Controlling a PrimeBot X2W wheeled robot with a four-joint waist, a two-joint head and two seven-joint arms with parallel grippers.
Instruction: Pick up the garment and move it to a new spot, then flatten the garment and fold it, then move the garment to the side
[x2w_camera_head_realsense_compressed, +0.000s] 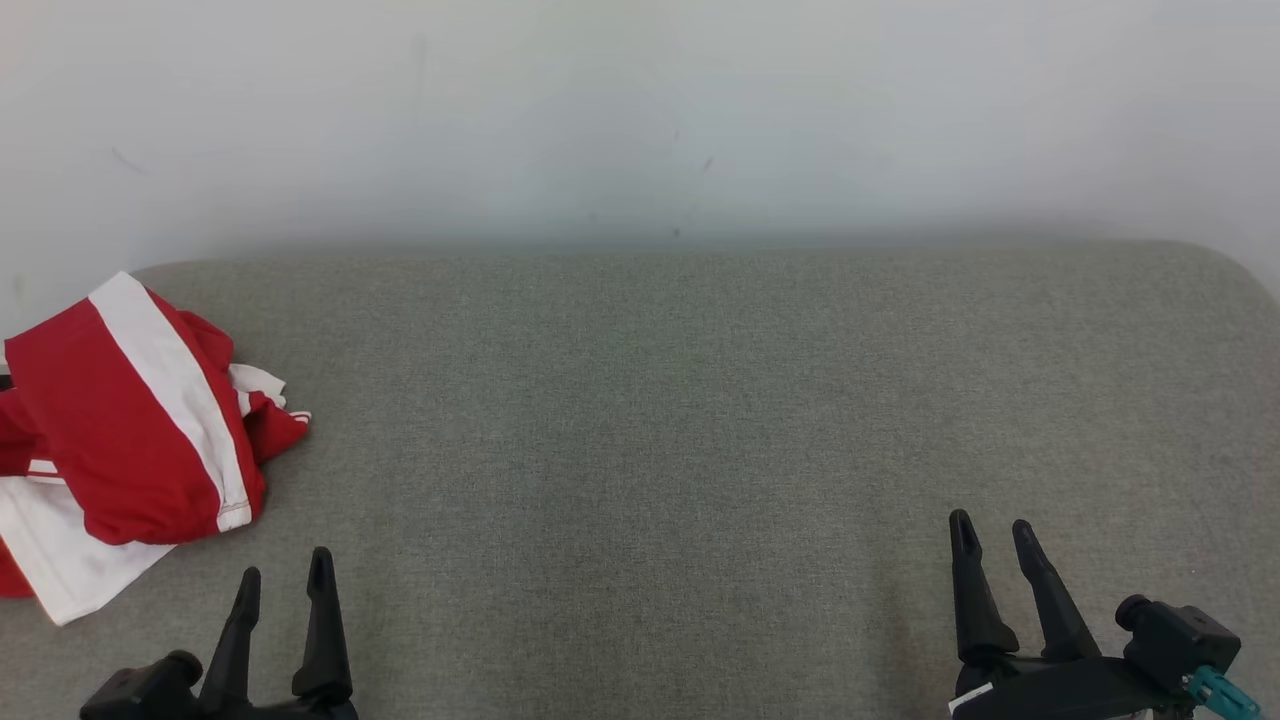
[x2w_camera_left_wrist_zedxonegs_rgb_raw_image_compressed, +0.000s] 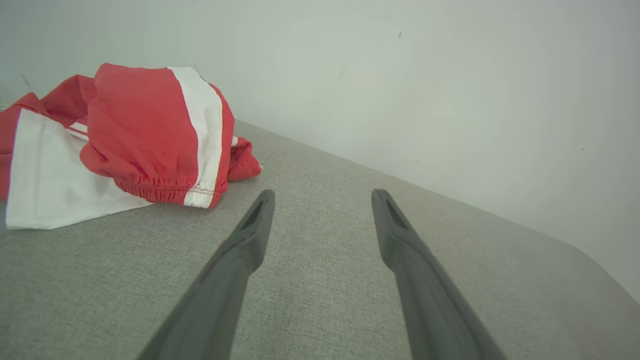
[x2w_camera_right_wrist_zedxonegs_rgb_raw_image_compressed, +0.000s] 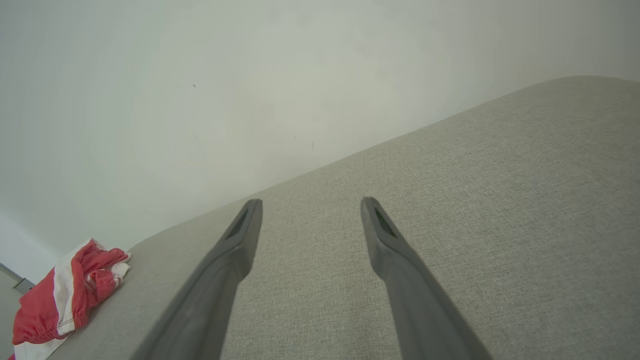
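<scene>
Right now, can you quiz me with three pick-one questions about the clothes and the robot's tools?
1. Where on the grey surface is the garment? A) left end B) middle C) right end
2. What colours is it? A) blue and yellow B) red and white C) all black
3. How are the left tool and right tool? A) both open, empty B) both shut C) both holding cloth
Answers: 1A, it lies bunched at the robot's left; 2B, red cloth with white bands; 3A, both spread wide, nothing between.
</scene>
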